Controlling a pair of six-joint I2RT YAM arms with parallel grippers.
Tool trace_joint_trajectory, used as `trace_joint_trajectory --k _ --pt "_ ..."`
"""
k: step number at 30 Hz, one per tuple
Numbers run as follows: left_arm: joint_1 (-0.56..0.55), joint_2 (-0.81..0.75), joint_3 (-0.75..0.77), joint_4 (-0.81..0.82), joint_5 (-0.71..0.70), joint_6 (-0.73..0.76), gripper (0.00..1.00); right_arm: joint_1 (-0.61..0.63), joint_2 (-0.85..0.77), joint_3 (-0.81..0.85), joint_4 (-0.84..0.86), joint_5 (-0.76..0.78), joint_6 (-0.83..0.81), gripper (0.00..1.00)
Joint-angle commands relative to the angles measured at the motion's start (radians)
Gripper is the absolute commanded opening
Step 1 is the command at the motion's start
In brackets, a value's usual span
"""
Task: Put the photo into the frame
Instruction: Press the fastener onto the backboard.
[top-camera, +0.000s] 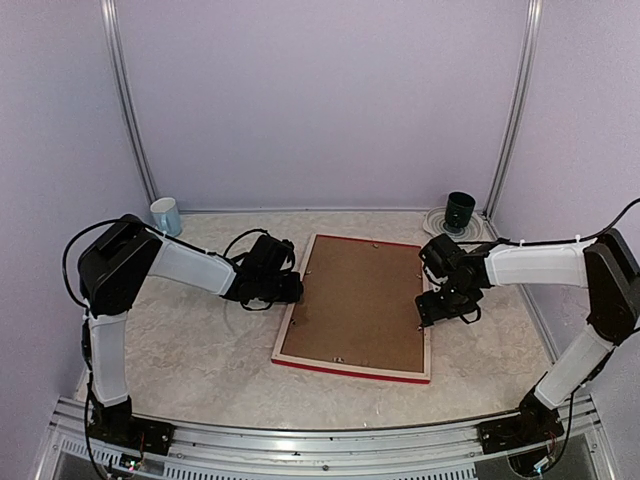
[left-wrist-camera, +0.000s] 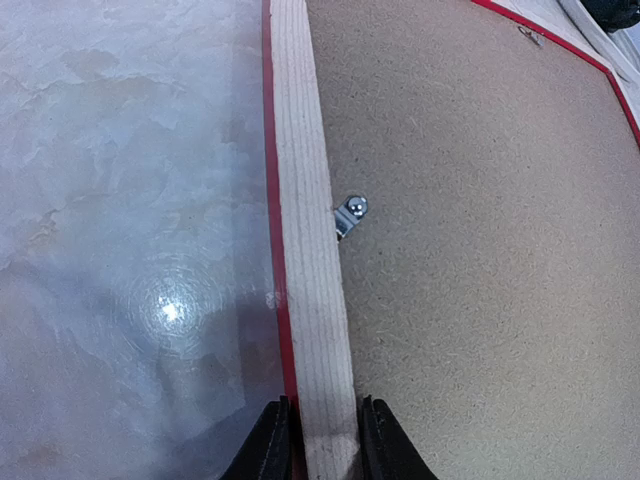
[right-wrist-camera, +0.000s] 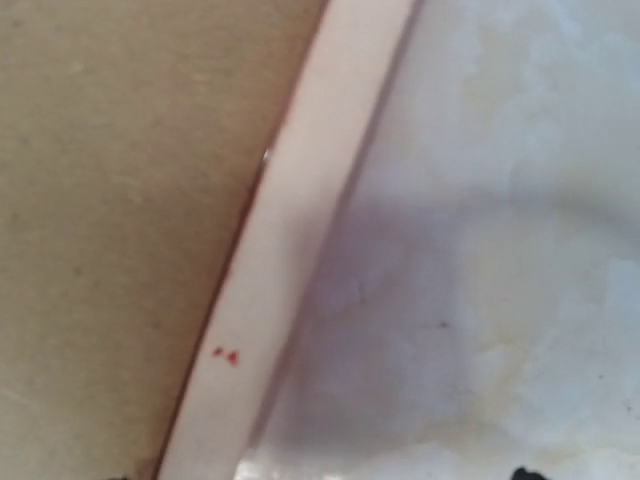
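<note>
Left gripper (left-wrist-camera: 322, 445) jaws pinch the face-down frame (top-camera: 350, 367) by its left rail on the table (top-camera: 200, 340), right gripper (top-camera: 428, 312) jaws unclear, photo unseen; a one-sided lift could twist it and spill the backing board (top-camera: 355, 300).

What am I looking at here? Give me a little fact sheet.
frame: face down on the table, brown backing board in it
photo: not visible
left gripper: clamped on the left rail
right gripper: at the right rail, grip unclear
also there: mug back left, dark cup back right
</note>
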Motion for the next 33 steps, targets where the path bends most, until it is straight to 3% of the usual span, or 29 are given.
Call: trace_joint_trajectory --k 1,7,17,33 --pt "-0.002 0.031 -0.035 -0.074 0.051 -0.001 0.24 0.02 0.031 -0.014 -0.019 0.058 0.019 0.82" --pt "-0.002 0.024 -0.042 -0.068 0.046 -0.003 0.28 0.026 0.067 -0.003 0.008 0.067 0.023 0.82" --pt "-0.002 0.002 -0.059 -0.056 0.021 -0.004 0.44 0.04 0.115 0.037 -0.021 0.08 0.02 0.82" --pt "-0.027 -0.063 -0.1 0.008 0.001 0.011 0.45 0.094 0.112 0.101 -0.2 0.047 -0.036 0.81"
